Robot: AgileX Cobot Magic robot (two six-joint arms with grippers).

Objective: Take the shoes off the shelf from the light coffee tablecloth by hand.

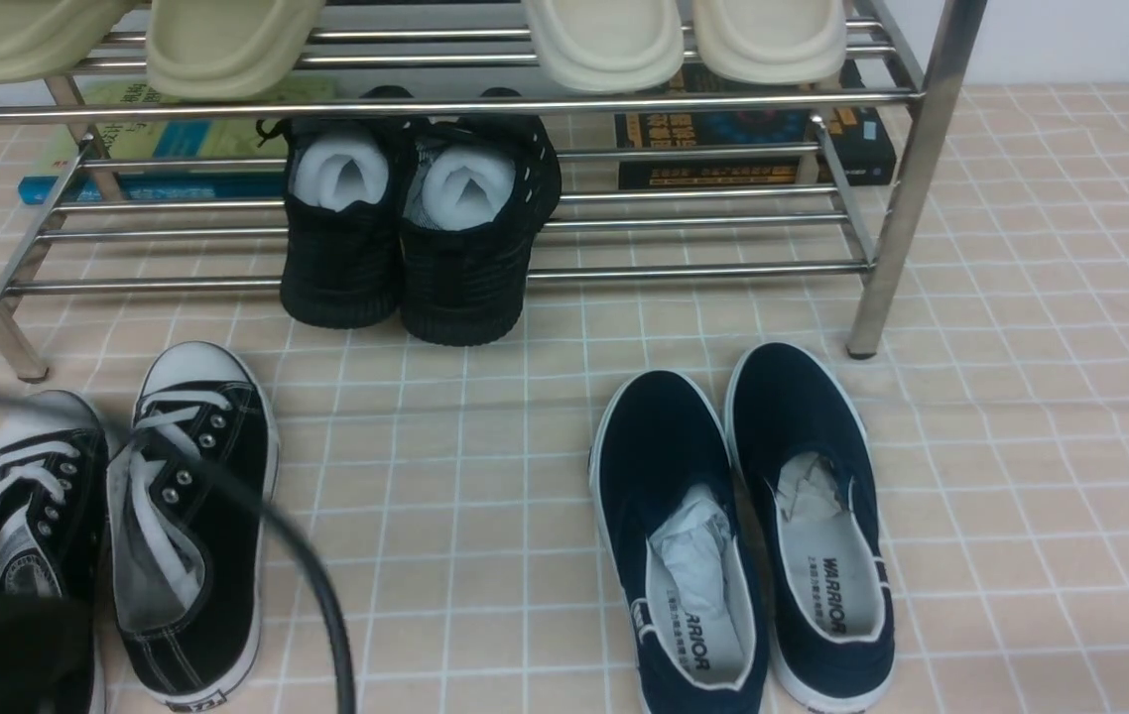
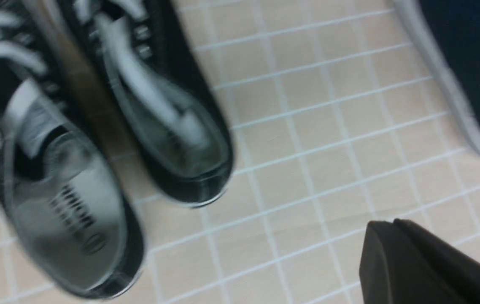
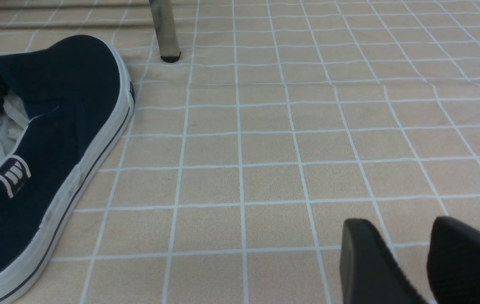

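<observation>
The shoes, two black canvas sneakers (image 1: 192, 526) with white laces, stand side by side on the light coffee tablecloth (image 1: 1021, 397) at the front left, toes towards the shelf (image 1: 426, 104). In the left wrist view the same shoes (image 2: 168, 118) lie blurred beside my left gripper (image 2: 385, 223). It is shut on nothing, apart from them, over bare cloth. My right gripper (image 3: 400, 228) is open and empty, low over the tablecloth (image 3: 286, 147).
Black mesh shoes (image 1: 416, 228) sit on the shelf's lower tier, cream slippers (image 1: 604, 40) on the upper one, books (image 1: 753, 139) behind. Navy slip-ons (image 1: 743, 526) lie front right, near a shelf leg (image 3: 164, 29). A black cable (image 1: 307, 565) crosses the front left.
</observation>
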